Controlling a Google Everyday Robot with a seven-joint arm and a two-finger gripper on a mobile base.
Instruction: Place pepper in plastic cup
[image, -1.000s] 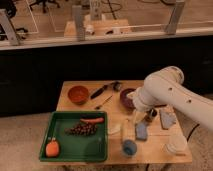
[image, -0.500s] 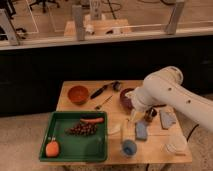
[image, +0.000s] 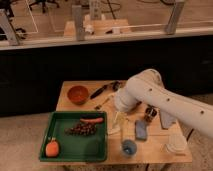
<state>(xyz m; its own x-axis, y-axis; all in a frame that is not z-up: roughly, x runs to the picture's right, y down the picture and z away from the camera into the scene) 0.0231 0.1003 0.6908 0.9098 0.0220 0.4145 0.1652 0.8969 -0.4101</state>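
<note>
At the near edge of the table (image: 155, 150) the plastic cup (image: 129, 146) is seen upright and empty, and no shift is noticed in it compared with a second ago. The same is found for the green tray (image: 75, 145) on its left, where the orange fruit (image: 51, 148) is kept in the near corner and the grape cluster (image: 82, 129) further in. Just behind the grapes, near the far rim of the tray, the pepper (image: 92, 120) is laid flat. Its long axis is directed roughly across the view, almost parallel to that rim; which end is the tapered one cannot be told. To the right of the tray the gripper (image: 119, 122) is hung over the table between tray and cup, its jaws spread wide and nothing held in them, but its position is changed. Behind it the pale arm (image: 150, 92) is bent over the table. As only the arm is moved, the task is judged to be only just started: the pepper must first be reached and grasped across its thin body.
</note>
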